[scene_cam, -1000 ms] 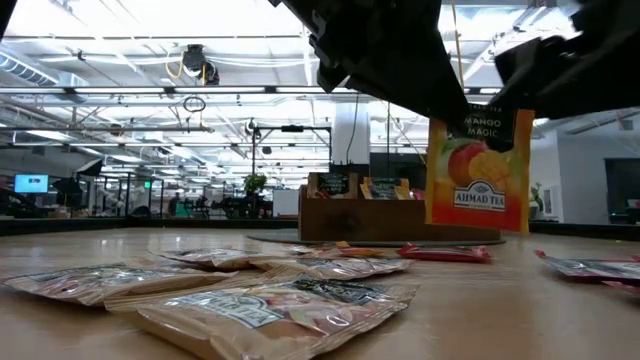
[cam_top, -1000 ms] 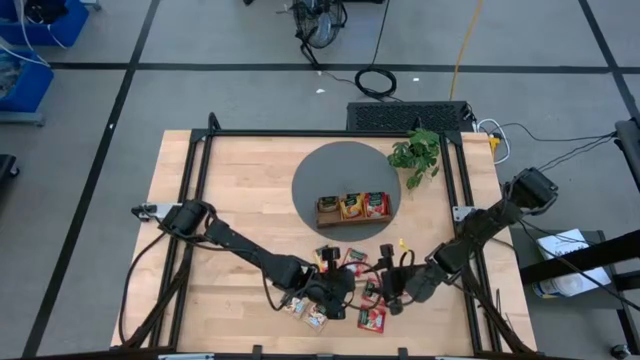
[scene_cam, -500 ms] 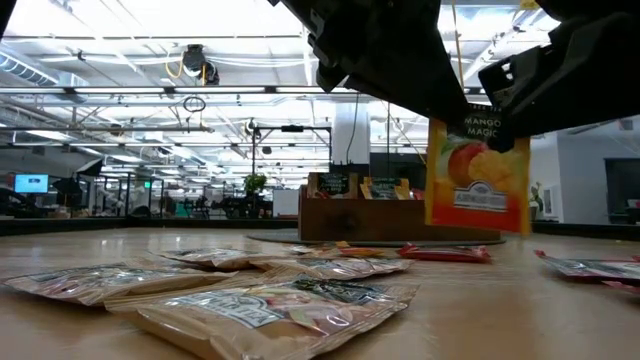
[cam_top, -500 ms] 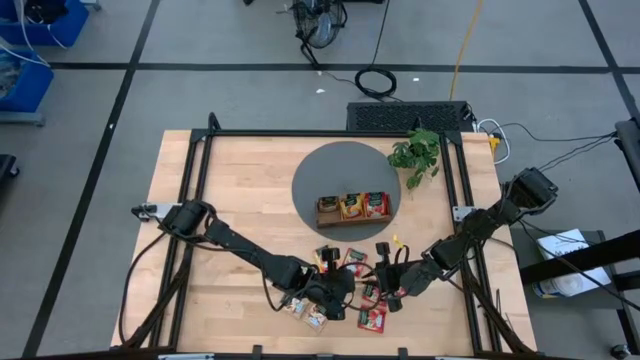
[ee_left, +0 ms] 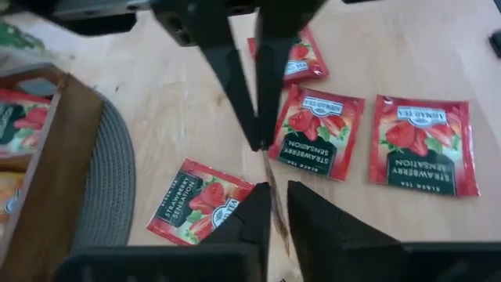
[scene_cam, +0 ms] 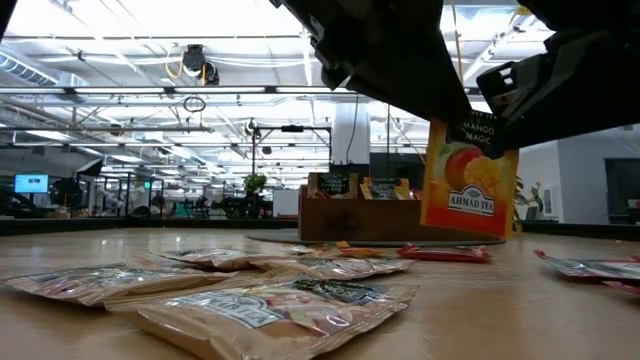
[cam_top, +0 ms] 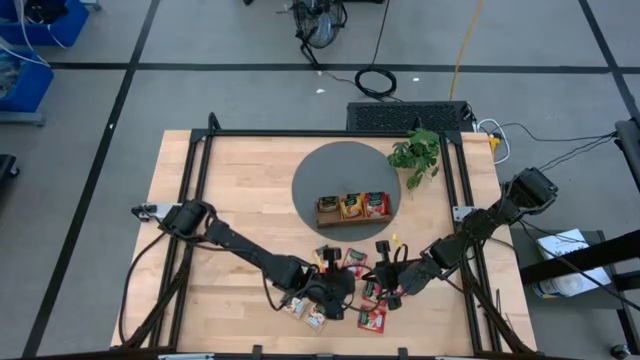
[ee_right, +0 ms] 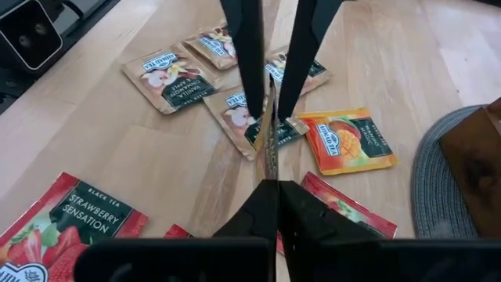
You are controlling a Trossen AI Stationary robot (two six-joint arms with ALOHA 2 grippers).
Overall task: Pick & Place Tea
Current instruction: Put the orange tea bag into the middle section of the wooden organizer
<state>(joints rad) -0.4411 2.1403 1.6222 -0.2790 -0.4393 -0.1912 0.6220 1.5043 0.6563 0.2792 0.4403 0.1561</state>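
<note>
A mango tea packet [scene_cam: 468,180], orange-yellow with a dark label, hangs in the air between my two grippers. My right gripper [ee_right: 276,196] is shut on it. My left gripper [ee_left: 279,211] faces it from the other side, slightly open, its fingers close on either side of the packet's thin upper edge. Whether they touch it I cannot tell. Both wrist views show the packet edge-on. Red strawberry packets [ee_left: 415,145], beige packets [ee_right: 168,74] and another mango packet [ee_right: 344,141] lie flat on the table below. My right gripper pinches the mango packet between its two fingers at the upper edge, near the corner toward the table's right [scene_cam: 500,135]. The fingers come in slanting downward from the table's right. The packet hangs below them, slightly tilted and clear of the table.
The wooden three-compartment tray [cam_top: 320,212] with packets standing in it sits on a round grey mat [cam_top: 330,170] beyond the grippers. A green plant [cam_top: 418,152] stands at the far right. Loose packets lie scattered under and around both grippers.
My right gripper has moved a little toward the table's left, up to the hanging mango packet's upper corner. The packet, upright before, has tipped slightly, its lower edge swinging toward the table's left. My left arm has kept its place.
</note>
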